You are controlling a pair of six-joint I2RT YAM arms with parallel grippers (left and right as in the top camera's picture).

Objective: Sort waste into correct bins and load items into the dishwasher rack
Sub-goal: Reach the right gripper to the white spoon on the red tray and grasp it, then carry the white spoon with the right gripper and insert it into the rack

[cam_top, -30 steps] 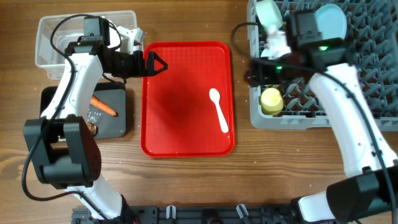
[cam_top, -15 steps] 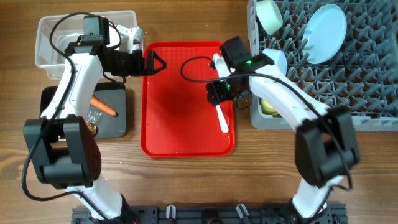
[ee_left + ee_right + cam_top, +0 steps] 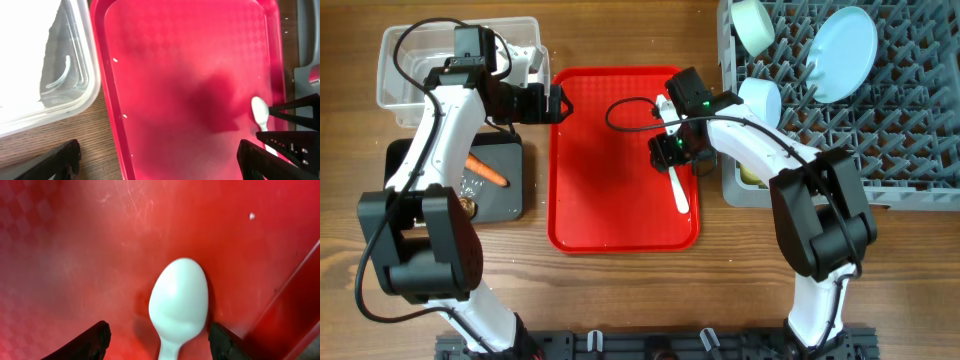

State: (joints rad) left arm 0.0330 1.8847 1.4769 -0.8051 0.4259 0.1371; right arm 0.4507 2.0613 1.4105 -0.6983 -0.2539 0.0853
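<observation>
Checking progress: we're on the spoon (image 3: pixel 179 297), the last dish left on the red tray (image 3: pixel 610 200).

- Right gripper (image 3: pixel 668 155) is down over it, jaws apart, spoon bowl between the fingers with a gap on each side. Nothing gripped yet.
- Left gripper (image 3: pixel 556 103) is wide open and empty, hovering at the tray's edge, tub (image 3: pixel 400 60) just beside it.
- Rack (image 3: pixel 880 160), just beyond the right hand, already holds the plate (image 3: pixel 845 42), two bowls (image 3: pixel 752 25) and the cup (image 3: pixel 750 172), which is half hidden under the arm.
- Black bin (image 3: pixel 510 195), below the left hand, has the carrot (image 3: pixel 485 172) and a brown scrap (image 3: pixel 470 207).
- Something white lies in the tub; we can't tell what.

We judge it nearly done. Left: close on the spoon, move it to the rack. A few white specks (image 3: pixel 115 60) on the tray could be rice that needs clearing.
</observation>
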